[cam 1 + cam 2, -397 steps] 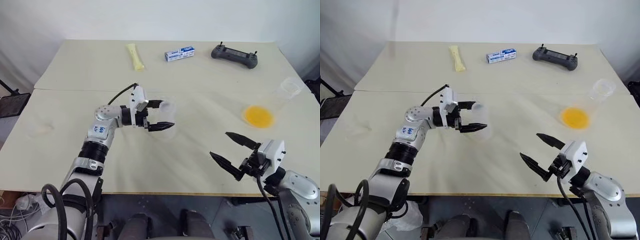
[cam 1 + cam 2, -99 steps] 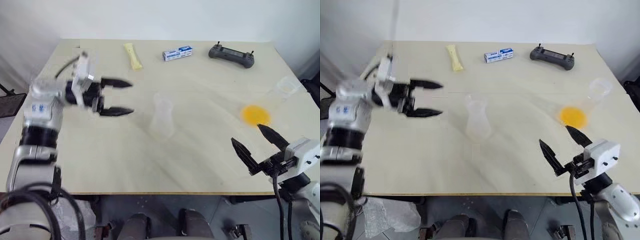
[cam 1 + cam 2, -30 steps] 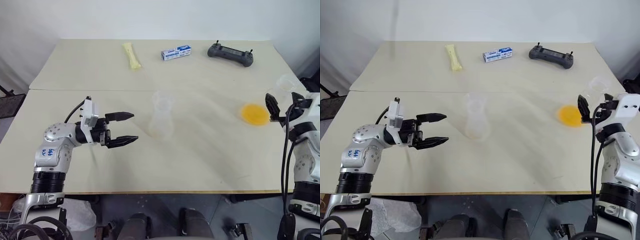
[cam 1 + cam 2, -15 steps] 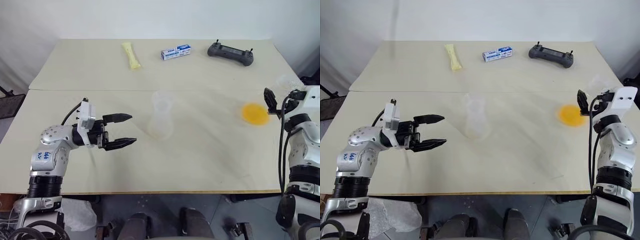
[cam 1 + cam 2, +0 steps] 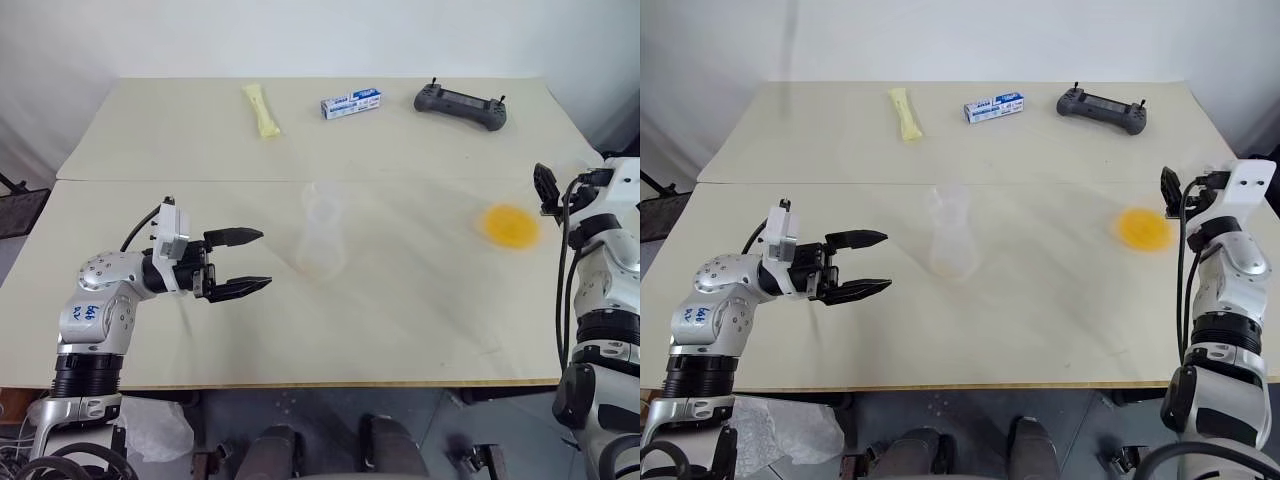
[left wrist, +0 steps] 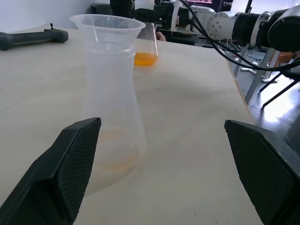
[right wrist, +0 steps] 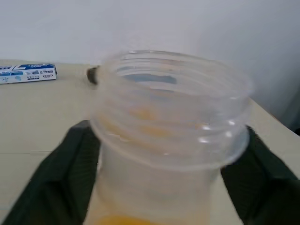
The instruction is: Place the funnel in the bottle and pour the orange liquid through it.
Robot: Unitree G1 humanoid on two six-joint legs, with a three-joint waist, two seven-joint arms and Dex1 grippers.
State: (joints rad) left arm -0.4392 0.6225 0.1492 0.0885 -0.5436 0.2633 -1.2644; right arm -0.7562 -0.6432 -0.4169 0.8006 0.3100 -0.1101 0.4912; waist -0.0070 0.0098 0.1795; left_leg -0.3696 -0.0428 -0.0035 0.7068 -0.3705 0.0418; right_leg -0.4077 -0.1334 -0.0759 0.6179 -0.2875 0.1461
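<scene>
Clear plastic made up two flasks on the pale surface (image 5: pixel 400 320). One was the bottle (image 5: pixel 322 240), standing upright near the middle, with the funnel (image 6: pixel 107 24) sitting in its neck. The other flask (image 7: pixel 168 140) stood near the right edge and had the orange liquid (image 5: pixel 510 224) as a shallow pool in its bottom.

Two end effectors were in view. The left end effector (image 5: pixel 250 262) hovered just to the left of the bottle, pointing at it, with its two black fingers spread wide and nothing between them. The right end effector (image 5: pixel 1171 190) was at the neck of the second flask, and its two fingers (image 7: pixel 61 178) were closing around both sides of that neck, not yet pinching it.

Three other things lay along the far side: one pale yellow packet (image 5: pixel 262 110), one small blue and white box (image 5: pixel 351 103) and one dark controller (image 5: pixel 459 103).
</scene>
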